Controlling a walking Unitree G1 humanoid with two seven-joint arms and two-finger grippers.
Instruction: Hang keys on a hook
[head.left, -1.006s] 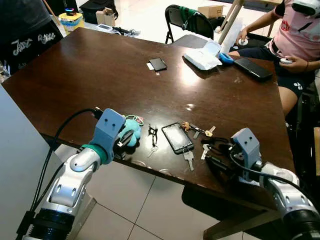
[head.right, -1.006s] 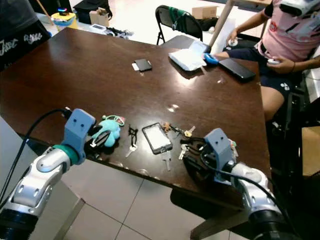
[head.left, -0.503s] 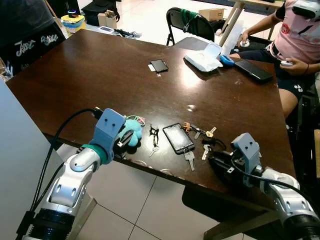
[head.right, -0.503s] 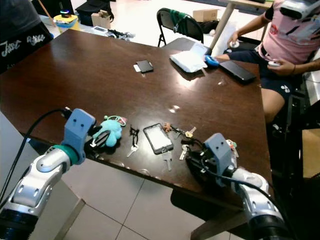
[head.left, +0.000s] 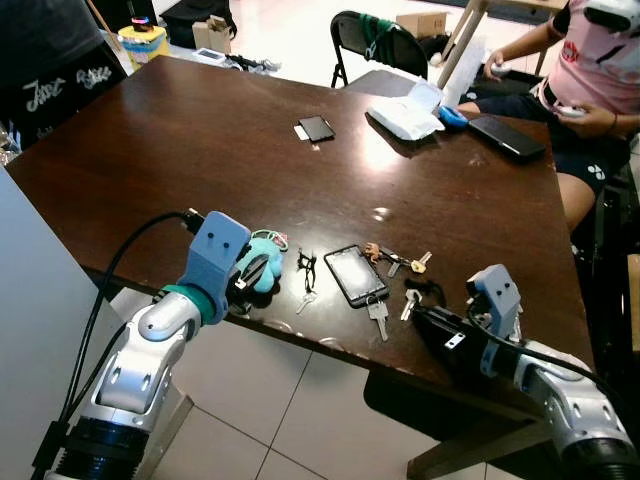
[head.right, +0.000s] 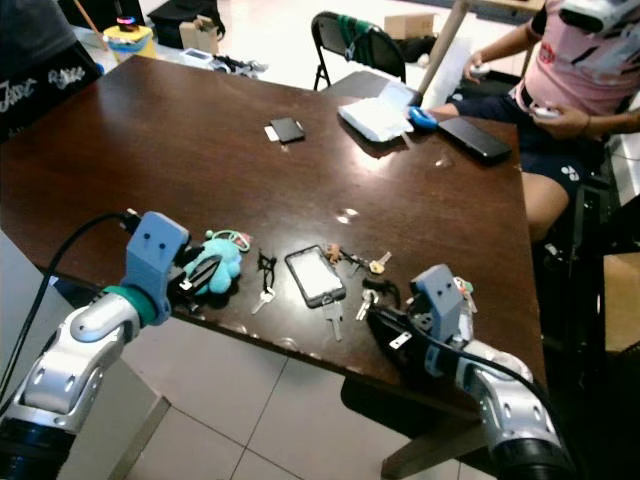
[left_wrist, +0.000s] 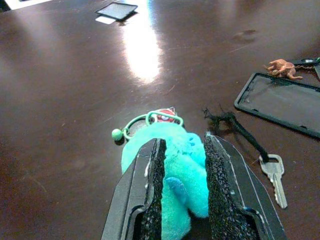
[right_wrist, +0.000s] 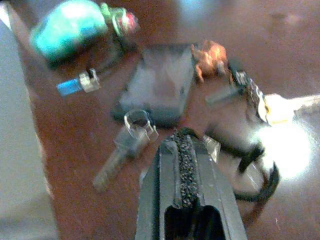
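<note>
**Left gripper clamps teal plush keychain at the table's near edge**

On the dark wooden table (head.left: 200, 150), the left gripper (left_wrist: 181, 200) has its fingers pressed against both sides of a teal plush keychain (left_wrist: 182, 165) near the near edge. Just right of it lie a key on a black cord (head.left: 304, 280), a black phone (head.left: 354, 274), and a loose bunch of keys (head.left: 395, 262). The right gripper (right_wrist: 185, 150) sits low at the near right, fingers closed together with nothing between them, pointing at the keys. A seated person (head.left: 590, 70) is at the far right.

Dark table (head.left: 200, 130); keys (head.left: 395, 262), phones (head.left: 355, 274), plush (head.left: 262, 262)
</note>
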